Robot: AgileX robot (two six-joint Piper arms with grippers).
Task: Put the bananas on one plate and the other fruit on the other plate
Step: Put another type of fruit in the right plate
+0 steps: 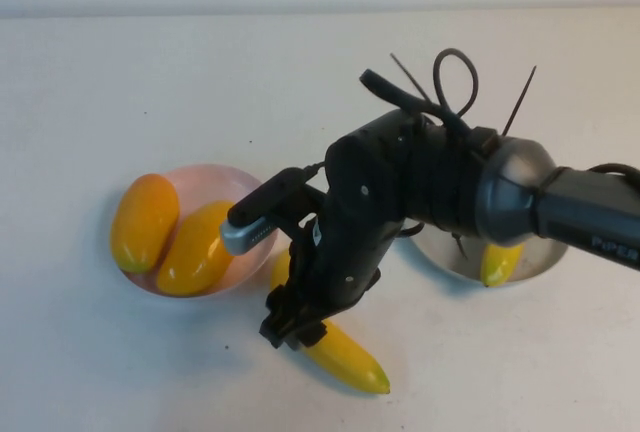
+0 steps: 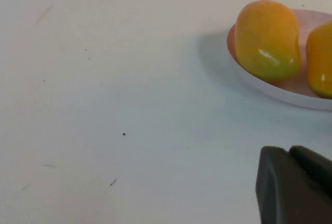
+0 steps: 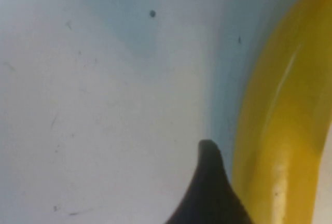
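Both plump orange-yellow mangoes (image 1: 170, 234) already sit in the pale pink plate (image 1: 243, 184), and one banana (image 1: 498, 263) lies on the grey-blue plate (image 1: 540, 259) at three o'clock. The right gripper (image 1: 290, 330) is down at the loose yellow banana (image 1: 345, 355) on the white table (image 1: 150, 82) at six o'clock, probably to lift it; it is open and not gripping yet. The left gripper (image 2: 295, 185) waits at nine o'clock of the pink plate, shut and empty.

right gripper (image 1: 292, 330) covering banana (image 1: 350, 360) middle, grey-blue plate (image 1: 540, 262) mostly hidden

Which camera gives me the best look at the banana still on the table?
The high view: the banana lies on the table beside the pink plate, under the right gripper. The right wrist view shows only a close strip of it; the left wrist view, by the left gripper, shows none.
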